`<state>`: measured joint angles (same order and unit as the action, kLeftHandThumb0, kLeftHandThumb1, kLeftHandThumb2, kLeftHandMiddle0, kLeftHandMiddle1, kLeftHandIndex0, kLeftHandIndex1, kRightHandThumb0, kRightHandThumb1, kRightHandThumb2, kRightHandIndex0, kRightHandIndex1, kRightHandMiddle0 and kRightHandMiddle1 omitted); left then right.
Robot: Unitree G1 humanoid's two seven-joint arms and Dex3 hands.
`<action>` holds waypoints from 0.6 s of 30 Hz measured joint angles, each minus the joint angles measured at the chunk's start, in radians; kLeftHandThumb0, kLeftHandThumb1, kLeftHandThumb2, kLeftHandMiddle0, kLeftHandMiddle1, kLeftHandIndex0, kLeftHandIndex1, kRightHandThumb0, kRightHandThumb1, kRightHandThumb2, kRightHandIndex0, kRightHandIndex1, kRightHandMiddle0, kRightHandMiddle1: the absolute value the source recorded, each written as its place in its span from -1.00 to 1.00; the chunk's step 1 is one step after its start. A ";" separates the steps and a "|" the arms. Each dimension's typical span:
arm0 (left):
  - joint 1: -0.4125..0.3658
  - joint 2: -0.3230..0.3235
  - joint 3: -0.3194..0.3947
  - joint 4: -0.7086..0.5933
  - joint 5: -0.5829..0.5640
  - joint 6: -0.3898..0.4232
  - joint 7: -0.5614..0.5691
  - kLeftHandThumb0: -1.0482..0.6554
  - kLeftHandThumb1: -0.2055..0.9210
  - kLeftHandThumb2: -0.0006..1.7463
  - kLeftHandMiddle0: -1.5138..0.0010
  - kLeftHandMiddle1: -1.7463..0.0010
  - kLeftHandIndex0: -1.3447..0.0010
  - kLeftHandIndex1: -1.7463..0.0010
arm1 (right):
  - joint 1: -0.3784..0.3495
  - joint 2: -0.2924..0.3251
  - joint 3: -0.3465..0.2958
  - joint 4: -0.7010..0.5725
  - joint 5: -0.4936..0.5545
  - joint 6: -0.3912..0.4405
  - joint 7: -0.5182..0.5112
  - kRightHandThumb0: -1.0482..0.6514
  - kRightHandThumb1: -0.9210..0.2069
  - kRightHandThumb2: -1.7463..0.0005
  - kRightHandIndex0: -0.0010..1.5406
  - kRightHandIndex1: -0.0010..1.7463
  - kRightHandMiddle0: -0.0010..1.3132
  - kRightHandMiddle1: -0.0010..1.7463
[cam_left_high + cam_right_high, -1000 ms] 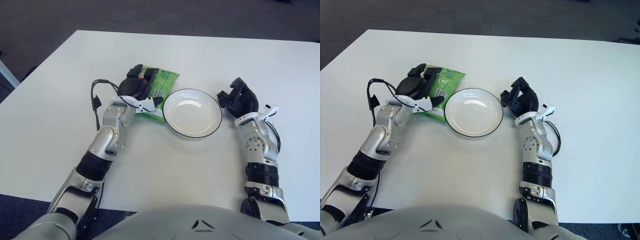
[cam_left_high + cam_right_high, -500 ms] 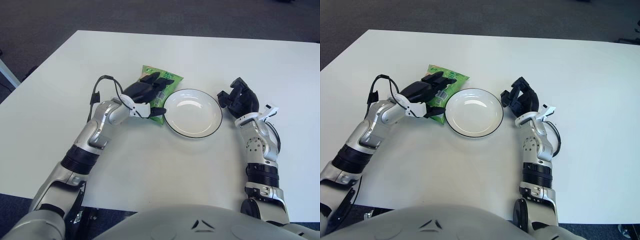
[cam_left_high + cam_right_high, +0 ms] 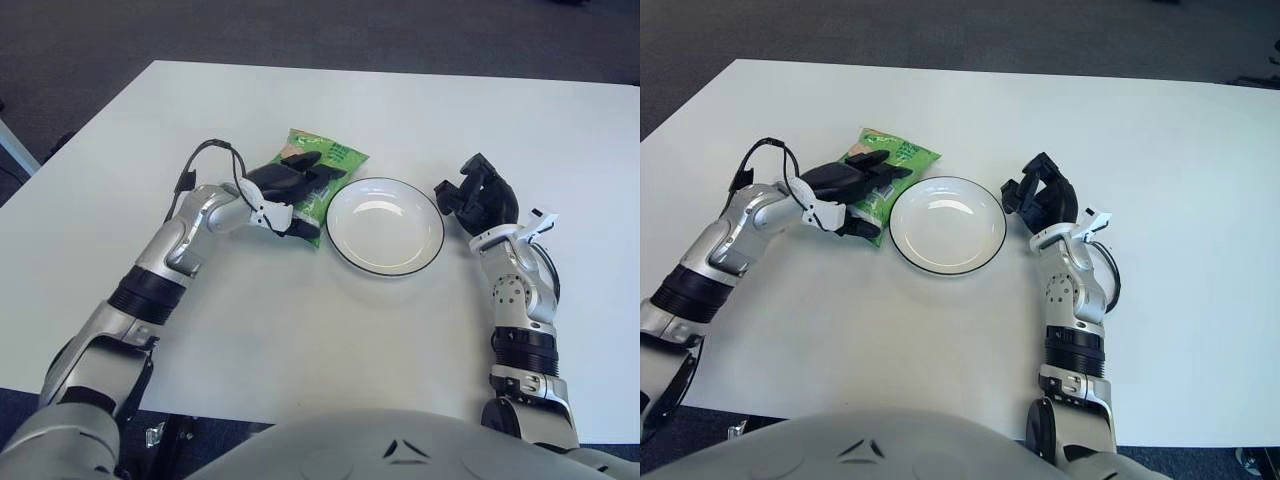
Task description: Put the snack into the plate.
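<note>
Snack (image 3: 327,172) lay flat on table (image 3: 300,320), touching left edge of plate (image 3: 385,225). Left hand (image 3: 290,185) lay over snack, fingers stretched out, not squeezing yet. Right hand (image 3: 478,195) waited right of plate, fingers curled, holding nothing. Slippery bag might slide away or bump plate if hand grabbed badly.

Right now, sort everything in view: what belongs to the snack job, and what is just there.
Part of the job:
- green snack bag, left of the plate
- white plate, nothing in it
- left hand, fingers over the bag

Just there:
- right hand, beside the plate on its right
- white table
</note>
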<state>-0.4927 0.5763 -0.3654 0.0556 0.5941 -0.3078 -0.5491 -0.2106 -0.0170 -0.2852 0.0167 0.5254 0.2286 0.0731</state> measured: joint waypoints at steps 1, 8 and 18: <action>-0.005 0.006 -0.004 0.004 0.008 -0.007 0.000 -1.00 1.00 -0.57 1.00 1.00 1.00 0.77 | 0.000 0.000 0.000 -0.001 0.000 0.003 -0.002 -0.37 0.22 -0.63 0.64 1.00 0.04 1.00; -0.019 0.026 -0.013 0.019 0.048 -0.026 0.001 -1.00 1.00 -0.67 1.00 1.00 1.00 0.84 | 0.002 0.001 -0.001 -0.007 0.001 0.012 -0.007 -0.37 0.22 -0.63 0.64 1.00 0.04 1.00; -0.038 0.040 -0.031 0.023 0.119 -0.024 0.001 -1.00 0.95 -0.75 1.00 1.00 1.00 0.90 | 0.002 0.001 -0.002 -0.010 0.001 0.025 -0.009 -0.37 0.22 -0.62 0.64 1.00 0.04 1.00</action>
<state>-0.5305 0.6167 -0.3967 0.0782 0.7130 -0.3314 -0.5480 -0.2083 -0.0162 -0.2869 0.0065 0.5264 0.2533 0.0636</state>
